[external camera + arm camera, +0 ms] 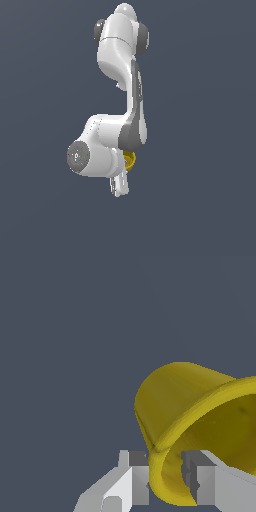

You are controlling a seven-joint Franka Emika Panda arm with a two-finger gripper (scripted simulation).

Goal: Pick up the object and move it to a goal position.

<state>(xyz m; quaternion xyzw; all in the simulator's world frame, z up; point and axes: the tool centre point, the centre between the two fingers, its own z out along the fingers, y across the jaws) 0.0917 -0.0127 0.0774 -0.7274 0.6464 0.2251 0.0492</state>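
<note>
The yellow cup (185, 401) fills much of the wrist view, tilted on its side with its open rim toward the camera. My gripper (165, 463) is shut on the cup's rim wall. One finger (136, 476) is outside the wall and the other finger (200, 481) is inside the mouth. In the exterior view only a small part of the cup (129, 161) shows, next to the white hand. The fingers (119, 188) point down below it, and the arm hides the rest of the cup.
The white arm (122, 55) rises through the middle of the exterior view. Everything around it is a plain dark grey-blue background. No table edge, goal marker or other object shows.
</note>
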